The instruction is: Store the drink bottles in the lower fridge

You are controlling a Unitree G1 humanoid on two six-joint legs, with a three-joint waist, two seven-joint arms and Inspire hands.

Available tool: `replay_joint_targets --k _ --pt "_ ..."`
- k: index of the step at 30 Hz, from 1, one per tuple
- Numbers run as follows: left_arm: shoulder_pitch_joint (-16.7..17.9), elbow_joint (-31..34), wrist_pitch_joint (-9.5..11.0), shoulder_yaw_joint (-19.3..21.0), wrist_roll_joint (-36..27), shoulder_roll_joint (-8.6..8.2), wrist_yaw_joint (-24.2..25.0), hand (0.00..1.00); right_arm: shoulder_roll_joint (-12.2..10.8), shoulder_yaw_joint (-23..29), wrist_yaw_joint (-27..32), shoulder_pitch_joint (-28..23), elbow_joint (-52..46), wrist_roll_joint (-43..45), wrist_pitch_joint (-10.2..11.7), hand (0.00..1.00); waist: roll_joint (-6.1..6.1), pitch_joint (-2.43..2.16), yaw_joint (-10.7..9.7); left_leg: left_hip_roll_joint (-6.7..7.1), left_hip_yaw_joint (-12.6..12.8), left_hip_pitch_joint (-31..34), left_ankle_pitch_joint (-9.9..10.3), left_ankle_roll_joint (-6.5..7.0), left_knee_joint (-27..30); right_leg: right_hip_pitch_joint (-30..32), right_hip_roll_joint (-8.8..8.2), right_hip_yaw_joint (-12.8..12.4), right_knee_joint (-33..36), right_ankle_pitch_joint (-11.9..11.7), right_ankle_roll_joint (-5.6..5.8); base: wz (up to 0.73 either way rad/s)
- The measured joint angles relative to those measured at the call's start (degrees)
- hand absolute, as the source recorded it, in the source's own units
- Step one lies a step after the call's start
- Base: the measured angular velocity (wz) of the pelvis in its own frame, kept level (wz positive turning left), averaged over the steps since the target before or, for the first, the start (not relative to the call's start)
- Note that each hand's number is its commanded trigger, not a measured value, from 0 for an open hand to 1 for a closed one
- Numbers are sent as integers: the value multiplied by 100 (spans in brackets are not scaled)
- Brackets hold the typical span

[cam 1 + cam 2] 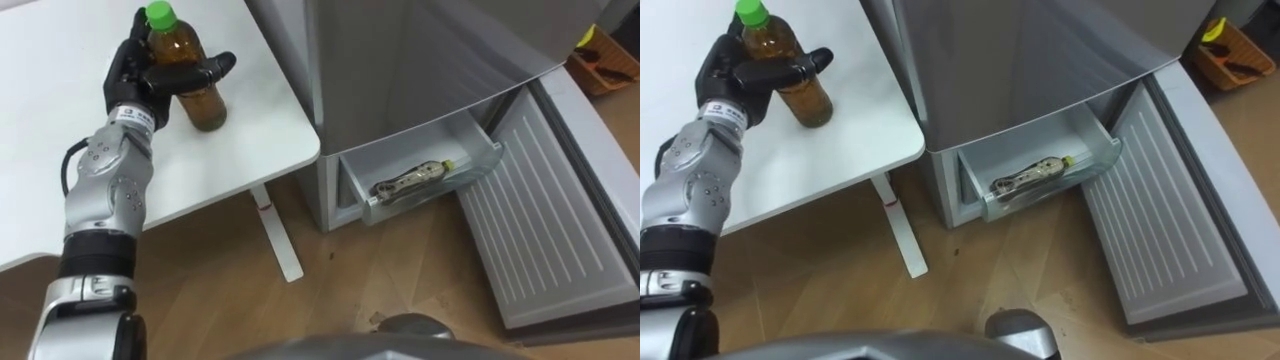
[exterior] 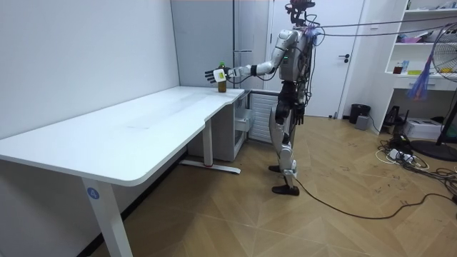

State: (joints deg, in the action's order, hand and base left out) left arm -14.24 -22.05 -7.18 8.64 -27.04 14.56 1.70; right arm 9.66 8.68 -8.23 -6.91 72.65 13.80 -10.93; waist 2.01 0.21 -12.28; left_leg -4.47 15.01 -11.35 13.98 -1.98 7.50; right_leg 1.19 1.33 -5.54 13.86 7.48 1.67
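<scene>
Fingers (image 1: 195, 72) round bottle (image 1: 205, 108); drawer (image 1: 487, 155): second bottle (image 1: 408, 183)

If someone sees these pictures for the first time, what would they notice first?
The left hand is open around a green-capped brown bottle standing near the corner of the white table. Beside it, the fridge's lower drawer is pulled out, with a second bottle lying in it.

Fig.: bottle (image 1: 205, 112), mid-section covered by thumb & fingers of left hand (image 1: 138, 72); label not legible. Second bottle (image 1: 408, 182) in drawer (image 1: 470, 168) is partly masked by the frosted front wall, contents indistinct. Fridge (image 1: 400, 60) top, open door (image 1: 560, 220) & table (image 1: 260, 120) are cut by pic. edges. Orange box (image 1: 605, 62) is cropped at right; contents too small to tell.
</scene>
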Motion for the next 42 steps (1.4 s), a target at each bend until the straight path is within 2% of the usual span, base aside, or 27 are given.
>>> replay_joint_targets --k 16,23,42 --pt "-54 -37 -47 -55 -147 10 3 100 0 0 -7 -93 -40 -2 37 0 -9 0 -15 1 0 -19 0 0 -6 -21 1 -6 -17 0 0 0" --pt "-55 -52 -47 -212 -146 9 64 100 -1 -3 -20 -131 -35 -2 66 0 -2 30 -18 0 1 -18 1 -1 -14 -17 4 -8 -25 0 0 0" --pt "-55 -82 -52 -213 -154 9 80 100 -1 -57 -8 -119 -15 4 80 0 2 16 -6 -3 -6 0 2 -2 -13 -10 3 -1 -25 0 -1 0"
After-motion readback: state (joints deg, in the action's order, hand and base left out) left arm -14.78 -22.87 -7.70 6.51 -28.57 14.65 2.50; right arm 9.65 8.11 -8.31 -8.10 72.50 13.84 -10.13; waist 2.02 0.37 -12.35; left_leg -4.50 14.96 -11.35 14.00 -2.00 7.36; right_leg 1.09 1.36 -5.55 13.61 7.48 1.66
